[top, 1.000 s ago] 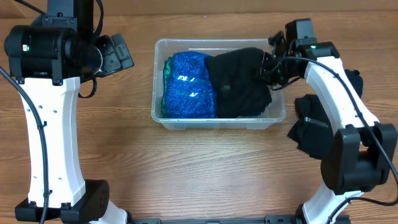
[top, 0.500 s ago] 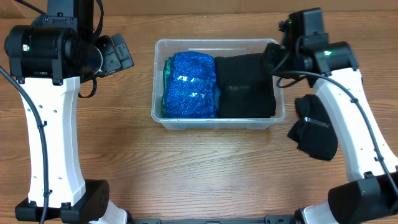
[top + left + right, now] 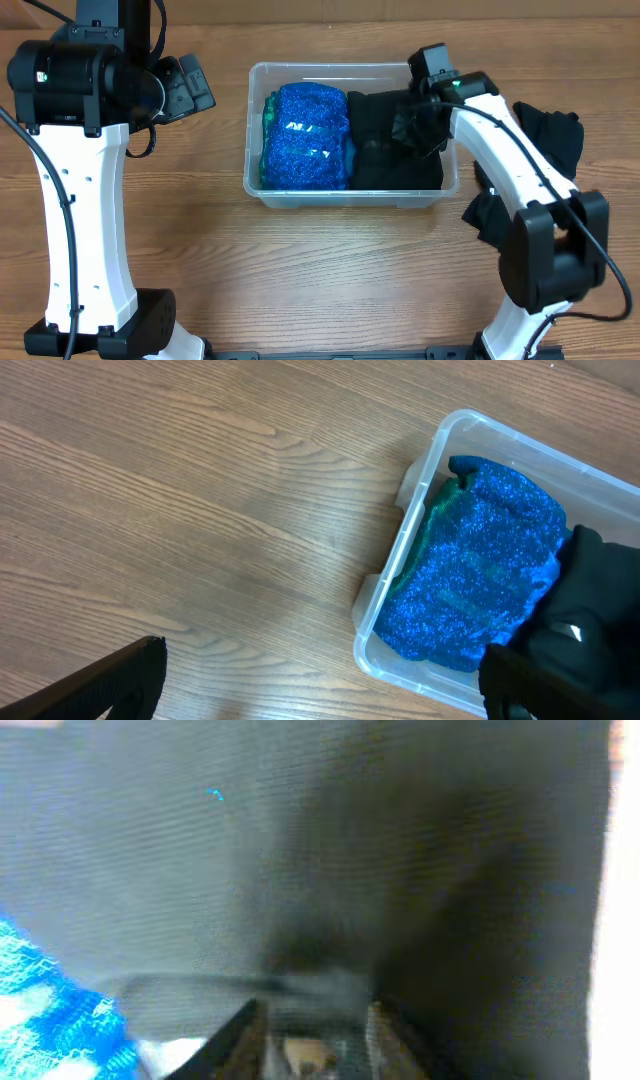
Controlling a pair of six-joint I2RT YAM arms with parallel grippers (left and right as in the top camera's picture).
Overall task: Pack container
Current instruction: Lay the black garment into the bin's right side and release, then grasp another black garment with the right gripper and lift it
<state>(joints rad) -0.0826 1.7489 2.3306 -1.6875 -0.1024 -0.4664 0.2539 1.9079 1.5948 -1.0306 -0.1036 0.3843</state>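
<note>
The clear container (image 3: 254,190) stands mid-table and holds a blue glittery cloth (image 3: 305,135) on its left and a black cloth (image 3: 378,160) on its right. My right gripper (image 3: 418,128) is down inside the container, pressed onto the black cloth. The right wrist view is blurred: black cloth (image 3: 330,850) fills it, with a bit of blue cloth (image 3: 30,1005) at lower left. Its jaws (image 3: 318,1030) sit close together, and their state is unclear. My left gripper (image 3: 190,88) hovers left of the container, open and empty (image 3: 320,695). The left wrist view shows the container (image 3: 385,635) and blue cloth (image 3: 480,580).
More black cloth lies on the table right of the container, one piece at the back (image 3: 552,128) and one nearer the front (image 3: 488,215), partly under the right arm. Bare wood lies in front of and to the left of the container.
My right gripper rose to the container's right rim, leaving the black cloth lying flat. It then came down leftward onto the black cloth. The left arm has not moved.
</note>
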